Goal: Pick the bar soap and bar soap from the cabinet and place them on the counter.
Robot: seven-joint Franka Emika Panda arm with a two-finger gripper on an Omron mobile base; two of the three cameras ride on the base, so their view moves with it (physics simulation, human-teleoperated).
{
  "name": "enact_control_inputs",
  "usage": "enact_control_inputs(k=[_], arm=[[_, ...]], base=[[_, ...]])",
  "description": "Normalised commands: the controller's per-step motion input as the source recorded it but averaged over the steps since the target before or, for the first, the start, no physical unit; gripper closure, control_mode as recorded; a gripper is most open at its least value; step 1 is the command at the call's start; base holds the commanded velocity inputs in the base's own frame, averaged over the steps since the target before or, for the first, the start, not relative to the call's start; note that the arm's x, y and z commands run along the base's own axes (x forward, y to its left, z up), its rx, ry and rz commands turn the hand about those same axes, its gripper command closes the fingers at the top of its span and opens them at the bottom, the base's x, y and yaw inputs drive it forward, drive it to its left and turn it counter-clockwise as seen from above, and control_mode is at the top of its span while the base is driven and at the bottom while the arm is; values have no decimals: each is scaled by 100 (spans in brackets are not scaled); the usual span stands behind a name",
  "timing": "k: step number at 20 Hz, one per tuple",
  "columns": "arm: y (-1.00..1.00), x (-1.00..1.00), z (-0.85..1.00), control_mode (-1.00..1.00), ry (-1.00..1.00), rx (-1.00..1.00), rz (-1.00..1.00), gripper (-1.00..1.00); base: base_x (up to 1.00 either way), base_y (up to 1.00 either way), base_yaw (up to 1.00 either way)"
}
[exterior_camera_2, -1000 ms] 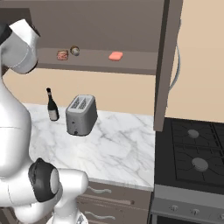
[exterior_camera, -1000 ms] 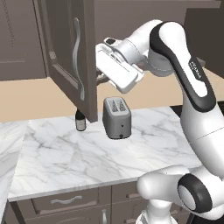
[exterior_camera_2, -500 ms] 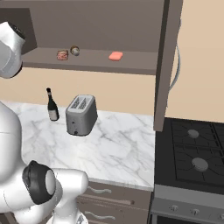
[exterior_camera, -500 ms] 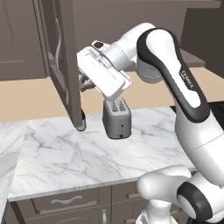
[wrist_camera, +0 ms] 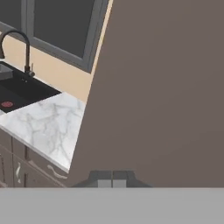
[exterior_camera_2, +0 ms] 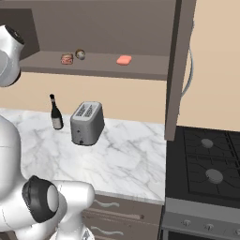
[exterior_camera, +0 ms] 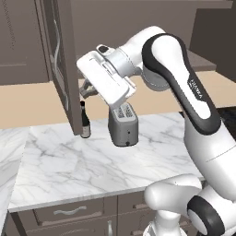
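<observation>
One salmon-pink bar soap (exterior_camera_2: 124,60) lies on the open cabinet's shelf (exterior_camera_2: 98,67), right of centre. A second bar soap (exterior_camera_2: 67,58) sits further left on the same shelf. My gripper (exterior_camera: 85,91) is shut and holds nothing. It sits against the inner side of the cabinet's open left door (exterior_camera: 62,60), above the counter (exterior_camera: 92,166). In the hand view the shut fingertips (wrist_camera: 105,178) point at the door's brown panel (wrist_camera: 166,87) from very close. Both soaps are well off to the right of the hand.
A small round brown-and-grey object (exterior_camera_2: 80,54) lies beside the left soap. A grey toaster (exterior_camera: 123,125) and a dark bottle (exterior_camera: 84,120) stand on the counter under the cabinet. The right door (exterior_camera_2: 179,70) hangs open beside the stove (exterior_camera_2: 206,161). A dark sink with a faucet (wrist_camera: 19,65) lies further left.
The hand has swung left and down against the left door, which now stands wider open. The gripper stayed shut. The soaps have not moved.
</observation>
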Motion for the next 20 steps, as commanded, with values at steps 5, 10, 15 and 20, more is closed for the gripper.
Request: enact_control_inputs(k=[5,10,15,20], arm=[[-15,0,0,-100,0,0,0,100],[-35,-6,0,-100,0,0,-13,100],[-48,-2,0,-100,0,0,-30,100],[-52,0,0,-100,0,-2,-30,100]], base=[[0,0,0],[0,0,0],[0,0,0],[0,0,0]])
